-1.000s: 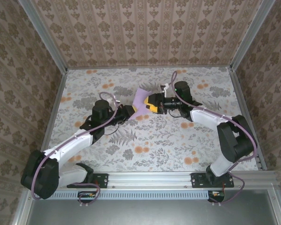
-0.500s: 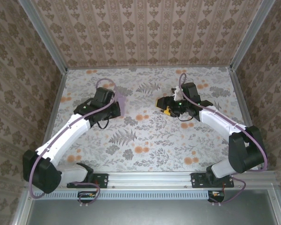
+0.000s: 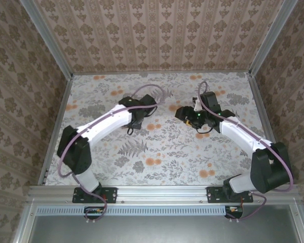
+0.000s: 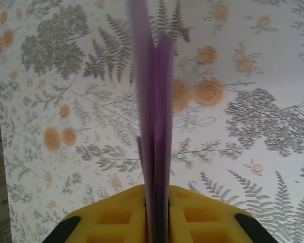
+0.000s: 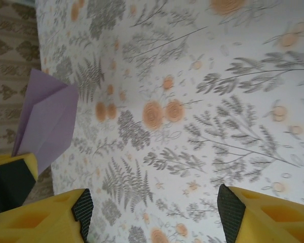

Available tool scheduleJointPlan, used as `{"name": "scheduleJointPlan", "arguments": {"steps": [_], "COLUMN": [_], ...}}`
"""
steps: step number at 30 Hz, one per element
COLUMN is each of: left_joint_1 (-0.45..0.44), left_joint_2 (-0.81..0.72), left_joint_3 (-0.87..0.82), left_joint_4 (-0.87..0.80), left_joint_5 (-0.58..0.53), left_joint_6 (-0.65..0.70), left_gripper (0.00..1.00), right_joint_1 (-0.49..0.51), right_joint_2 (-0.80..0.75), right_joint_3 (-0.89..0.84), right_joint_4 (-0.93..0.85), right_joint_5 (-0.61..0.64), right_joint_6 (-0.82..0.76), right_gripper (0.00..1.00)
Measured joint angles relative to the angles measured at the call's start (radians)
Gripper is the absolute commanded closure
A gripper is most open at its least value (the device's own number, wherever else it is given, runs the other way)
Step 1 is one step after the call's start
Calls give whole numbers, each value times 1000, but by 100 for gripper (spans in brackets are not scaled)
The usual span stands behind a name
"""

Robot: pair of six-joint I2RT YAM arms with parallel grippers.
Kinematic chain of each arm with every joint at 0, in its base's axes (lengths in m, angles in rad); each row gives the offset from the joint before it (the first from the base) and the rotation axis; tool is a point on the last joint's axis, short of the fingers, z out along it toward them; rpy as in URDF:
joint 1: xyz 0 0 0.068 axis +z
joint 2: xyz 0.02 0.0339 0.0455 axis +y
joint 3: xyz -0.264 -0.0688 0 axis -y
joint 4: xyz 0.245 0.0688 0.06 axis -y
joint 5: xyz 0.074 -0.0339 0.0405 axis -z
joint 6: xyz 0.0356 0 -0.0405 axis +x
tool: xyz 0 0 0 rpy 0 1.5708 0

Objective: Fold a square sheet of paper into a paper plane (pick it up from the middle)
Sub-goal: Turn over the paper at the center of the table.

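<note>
1. We see the left pincer closed on the paper, its yellow pads pressed against both faces.
2. In the left wrist view the paper stands edge-on. It is a folded lilac strip of several layers that sticks straight out past the pads over the floral desk.
3. In the right wrist view the same paper shows as a pointed, creased shape at the left edge. One yellow pad of the left pincer holds its lower end.
4. We cannot tell whether the paper's free tip touches the desk.
5. The right pincer is open wide, with its two yellow fingers far apart. Between them there is nothing but the floral cloth.
6. From above, the left arm bends in from the near left and reaches to the middle of the desk, towards the far side.
7. The right arm comes in from the near right. Its pincer faces left and sits near the left arm's wrist, apart from it.
</note>
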Motion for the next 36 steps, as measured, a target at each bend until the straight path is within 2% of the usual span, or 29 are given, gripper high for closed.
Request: {"name": "scheduleJointPlan", "arguments": {"steps": [5,8,10,16,20,24,29,33,36], "left_joint_1": [-58,-65,-58,32,133,232,336,399,429], "left_joint_2": [107,124,105,-101,-261,-360,-448,-518,-558], "left_joint_3": [18,17,5,-144,-265,-393,-551,-631,-661], "left_joint_4": [82,148,204,398,496,541,562,571,585], "left_joint_5": [104,196,261,499,573,588,603,623,637], "left_joint_6": [-1,7,15,6,-26,-67,-117,-146,-160], "left_gripper": [61,41,34,12,0,0,0,0,0], "right_joint_1": [-46,-61,-62,-37,77,245,409,487,499], "right_joint_2": [-55,-64,-64,-53,16,122,291,417,487], "right_joint_3": [-56,-71,-74,-72,-21,74,205,284,330], "right_joint_4": [-9,-21,-23,-23,-30,-29,-15,-12,-14], "right_joint_5": [56,76,82,85,111,147,163,164,164], "right_joint_6": [19,23,22,0,-20,-34,-29,-26,-26], "right_gripper": [30,30,30,33,35,41,51,53,53]}}
